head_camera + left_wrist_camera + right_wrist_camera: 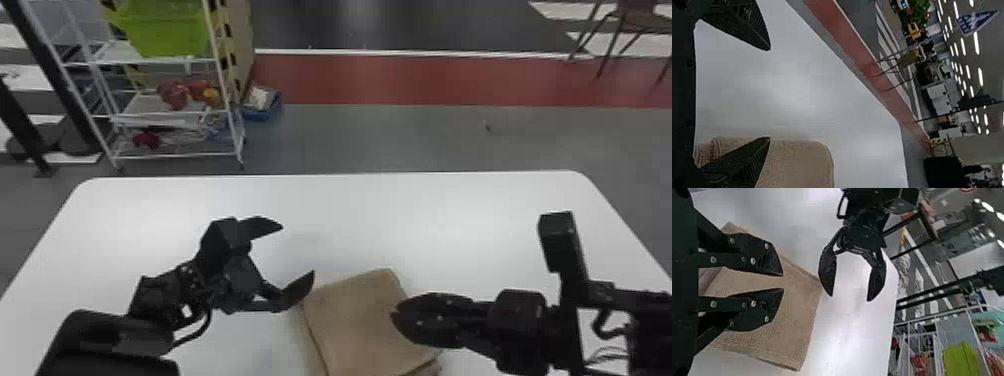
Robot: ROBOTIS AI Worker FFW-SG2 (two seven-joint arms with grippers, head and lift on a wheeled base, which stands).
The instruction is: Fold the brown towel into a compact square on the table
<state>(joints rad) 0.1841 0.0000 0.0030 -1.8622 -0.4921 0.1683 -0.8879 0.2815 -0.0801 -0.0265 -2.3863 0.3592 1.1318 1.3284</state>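
White table [430,215], brown towel [355,320], left pincer [298,250] wide open, right pincer [395,316] slightly parted in its wrist view

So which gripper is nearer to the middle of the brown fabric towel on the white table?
Right. The right gripper is over the towel; the left gripper is mostly beyond its far left corner, above the table.

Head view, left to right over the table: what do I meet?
Left gripper, open → brown towel, lying in layers on the table → right gripper, its fingers overlapping the towel's right part in this view, the rest of it further right.
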